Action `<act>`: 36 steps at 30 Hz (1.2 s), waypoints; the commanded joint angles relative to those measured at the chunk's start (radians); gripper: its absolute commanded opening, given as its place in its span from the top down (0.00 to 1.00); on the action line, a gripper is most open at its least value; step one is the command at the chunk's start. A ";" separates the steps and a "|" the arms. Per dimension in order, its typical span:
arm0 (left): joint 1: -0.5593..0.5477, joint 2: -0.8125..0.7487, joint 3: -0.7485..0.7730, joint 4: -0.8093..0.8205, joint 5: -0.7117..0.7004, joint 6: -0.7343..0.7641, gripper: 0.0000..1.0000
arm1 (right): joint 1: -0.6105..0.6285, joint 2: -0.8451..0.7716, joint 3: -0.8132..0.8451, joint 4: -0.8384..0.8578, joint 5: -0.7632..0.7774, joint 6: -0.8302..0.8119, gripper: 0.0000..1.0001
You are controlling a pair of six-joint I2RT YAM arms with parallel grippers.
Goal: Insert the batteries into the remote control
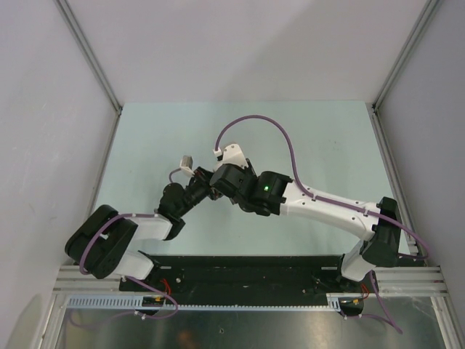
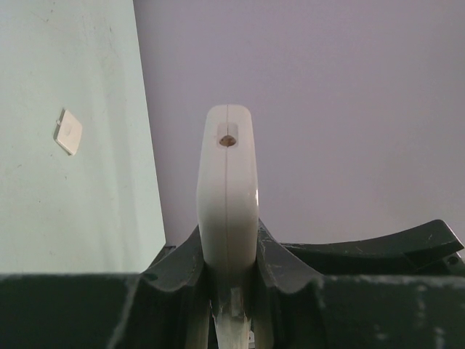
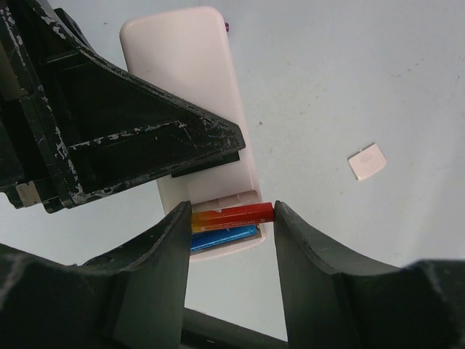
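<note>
step: seating red battery [image 3: 243,213] beside blue battery [image 3: 221,238] in remote control [image 3: 185,65]. left gripper [image 2: 229,265] clamps remote; right gripper [image 3: 232,218] pinches red battery. next: press down, release.

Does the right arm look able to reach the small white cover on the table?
Likely yes: nothing lies between it and the small white cover. But the right hand is shut on the red battery at the remote control, so it cannot take it yet.

Fixed overhead view looking down on the table [image 1: 145,145]; both wrist views close-up, sharing the remote control [image 3: 185,73].
</note>
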 commanded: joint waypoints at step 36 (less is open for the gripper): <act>0.022 -0.053 0.049 -0.046 0.058 0.027 1.00 | 0.012 -0.055 -0.041 0.005 -0.022 0.025 0.51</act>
